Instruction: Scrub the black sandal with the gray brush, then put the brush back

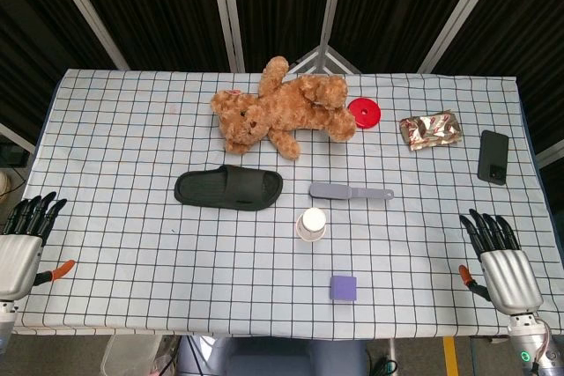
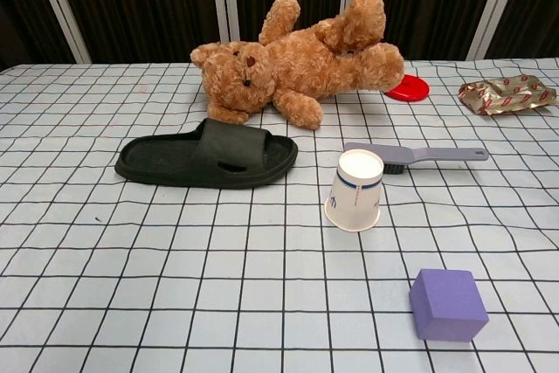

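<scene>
Resting at the lower corners of the head view, the left hand [image 1: 25, 235] and right hand [image 1: 500, 257] both hold nothing, fingers extended and slightly apart; neither shows in the chest view. Inward from the right hand, the gray brush [image 1: 350, 192] lies flat right of centre, handle pointing toward the frame's right. An upturned paper cup [image 2: 355, 189] stands just in front of its head, so a low reach could knock the cup over or shove the brush away. A purple cube [image 2: 447, 304] sits nearer still. The black sandal [image 2: 207, 155] lies left of centre, sole down, matte, with a wide strap. A teddy bear [image 2: 293, 63] sprawls just behind it, and scrubbing strokes might snag it.
</scene>
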